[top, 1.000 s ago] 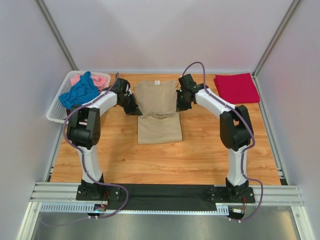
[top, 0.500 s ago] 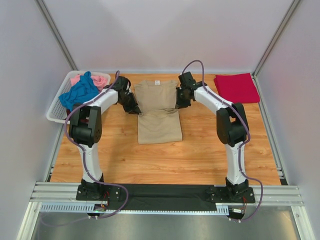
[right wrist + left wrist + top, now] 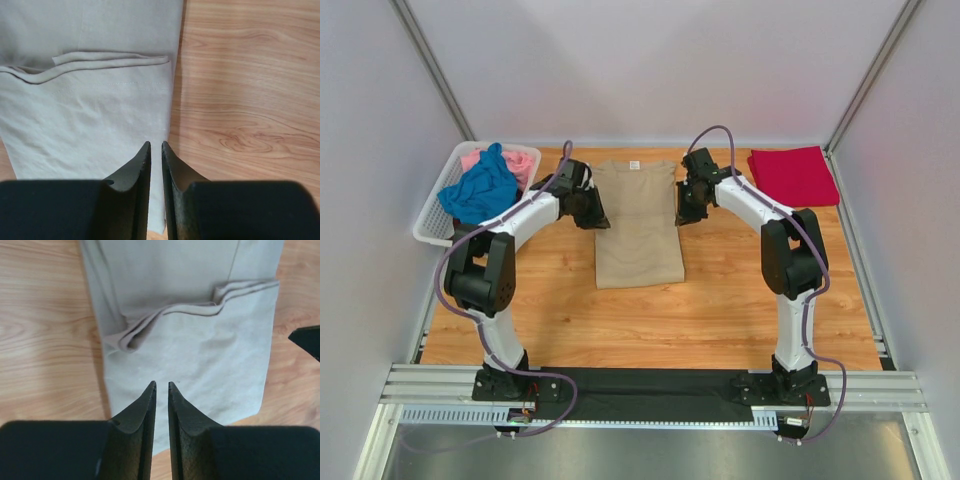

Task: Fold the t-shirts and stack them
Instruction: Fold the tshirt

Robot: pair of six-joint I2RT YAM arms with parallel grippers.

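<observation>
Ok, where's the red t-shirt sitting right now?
In the top view, the red t-shirt lies folded flat at the table's far right corner, to the right of the right gripper and clear of the tan t-shirt in the middle.

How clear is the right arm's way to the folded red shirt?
Probably a yes: the red shirt lies flat on the table at its far right corner, and only bare wood separates it from the right gripper, whose jaws stand slightly apart on nothing.
</observation>
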